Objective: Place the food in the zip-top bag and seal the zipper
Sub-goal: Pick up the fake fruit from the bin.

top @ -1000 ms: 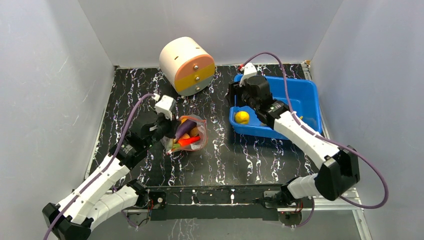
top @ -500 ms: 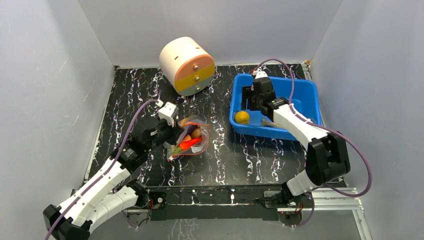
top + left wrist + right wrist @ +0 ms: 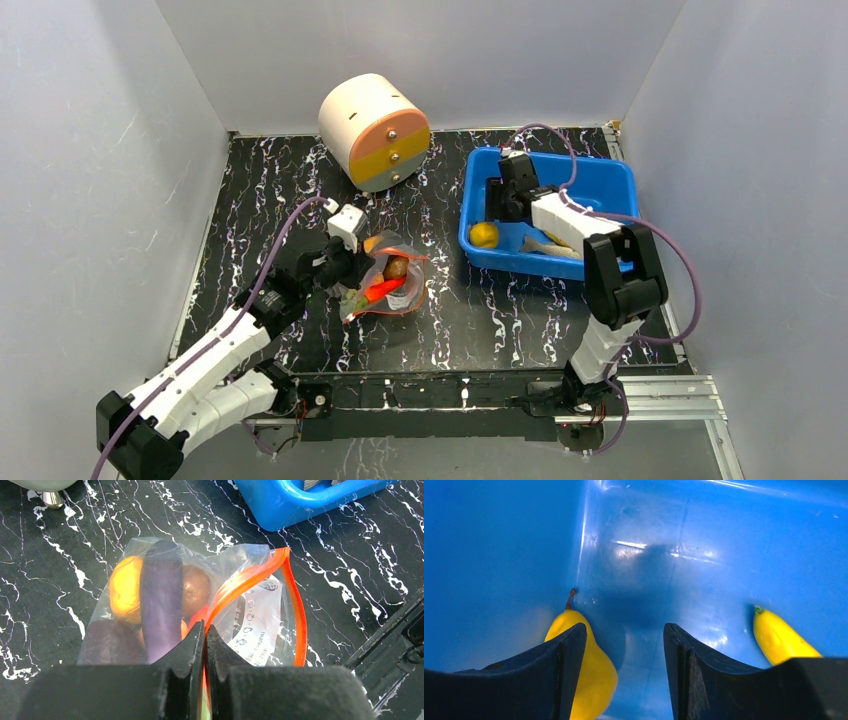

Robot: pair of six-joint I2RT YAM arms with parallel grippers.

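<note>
The clear zip-top bag [image 3: 392,283] lies on the black table, its mouth open. Its red-orange zipper strip [image 3: 260,575] curves in a loop. Inside are a purple eggplant [image 3: 160,600], an orange round piece [image 3: 125,587], a brown round piece [image 3: 196,582] and a carrot [image 3: 381,290]. My left gripper [image 3: 347,275] [image 3: 205,630] is shut on the near end of the zipper strip. My right gripper [image 3: 497,207] [image 3: 624,635] is open and empty, low inside the blue bin. A yellow pear [image 3: 591,672] [image 3: 484,235] lies by its left finger and a yellow banana [image 3: 780,641] to its right.
The blue bin [image 3: 610,172] stands at the back right; its corner shows in the left wrist view [image 3: 295,502]. A cream-and-orange cylinder [image 3: 374,131] lies at the back centre. White walls close off the left, back and right sides.
My right gripper has moved from the bin's left rim down into the bin. My left gripper has shifted the bag a little right and nearer.
</note>
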